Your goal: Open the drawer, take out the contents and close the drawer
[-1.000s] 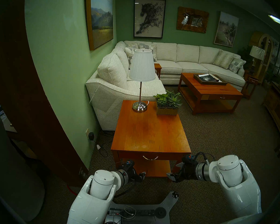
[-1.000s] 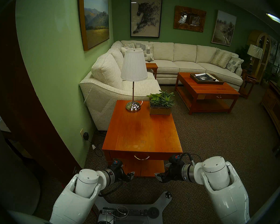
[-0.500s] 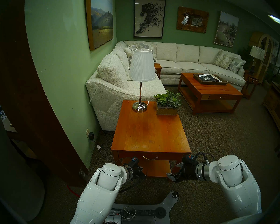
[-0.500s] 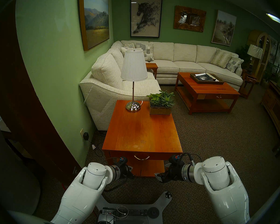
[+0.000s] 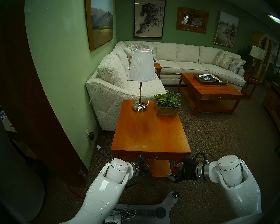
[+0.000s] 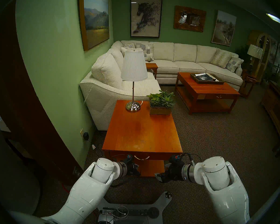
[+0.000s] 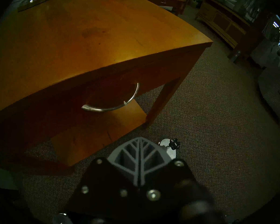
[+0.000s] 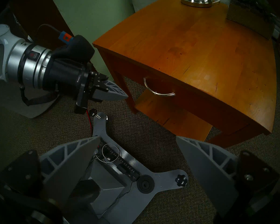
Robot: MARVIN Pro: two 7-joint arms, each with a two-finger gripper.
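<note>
We are logging the drawer (image 8: 192, 96) as sitting flush and fully closed in the front apron of the end table (image 5: 150, 134), its curved silver bail handle (image 7: 113, 104) hanging free. The contents are hidden inside, so we cannot say how they lie.

The left gripper (image 8: 118, 93) is hovering over the carpet (image 5: 217, 154) just off the table's front left leg, short of the handle and not touching it; its grey ribbed fingers (image 7: 141, 155) are pressed together into one wedge, holding nothing. The right gripper (image 8: 137, 155) is hanging near the table's front right corner, its two fingers spread wide and empty.

Open room: bare carpet lies between both grippers and the drawer front. The table's lower shelf (image 8: 171, 118) is sitting directly beneath the drawer. On the far end of the smooth orange-brown top a chrome-based lamp (image 5: 140, 105) and a box planter of succulents (image 5: 167, 105) are standing, well away from the front edge.
</note>
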